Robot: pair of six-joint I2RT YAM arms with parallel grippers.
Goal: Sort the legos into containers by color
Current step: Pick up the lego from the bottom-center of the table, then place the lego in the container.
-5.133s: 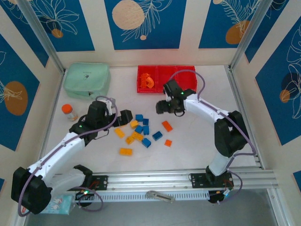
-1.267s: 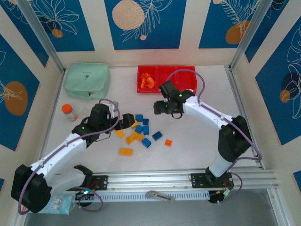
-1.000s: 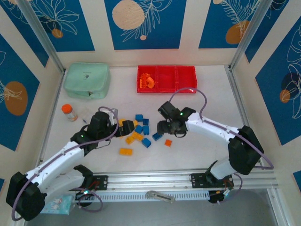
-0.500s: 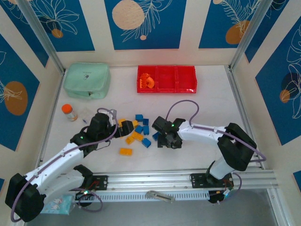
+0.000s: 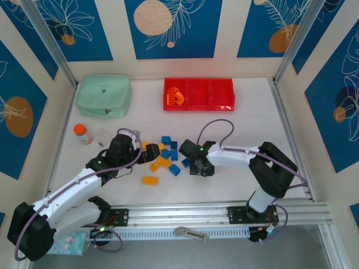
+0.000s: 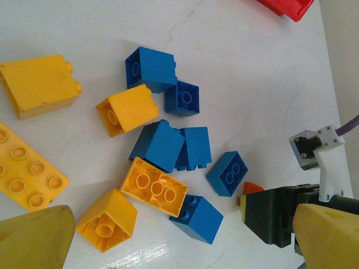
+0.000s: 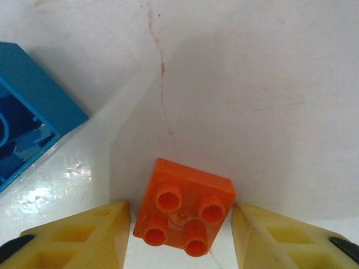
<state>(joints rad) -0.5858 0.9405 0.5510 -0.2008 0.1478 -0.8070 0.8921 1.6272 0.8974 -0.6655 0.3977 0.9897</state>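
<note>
The low red translucent plastic tray of three joined bins [image 5: 221,96] stands at the far side of the white table [image 5: 252,123]. Its left bin holds a few orange bricks [image 5: 176,97], at least one of them curved. The loose plastic bricks [image 5: 162,158] lie in a group near the middle of the table, between the two arms. They are smooth, hard blocks with round studs: blue cubes [image 6: 162,147], yellow cubes [image 6: 126,109] and a flat yellow plate with eight studs [image 6: 25,176], several touching each other. A small square orange brick with four studs [image 7: 185,216] lies flat on the table at the right edge of the group, a little apart from a blue block [image 7: 28,112]. The right arm is folded low and reaches to the left. The right gripper [image 7: 179,212] points down at the table with its jaws open, one yellow finger [image 7: 84,235] on each side of this orange brick and very near it; I cannot tell if they touch it. The left arm stretches forward and to the right, and the left gripper [image 6: 182,218] hangs over the group with its jaws wide open.
</note>
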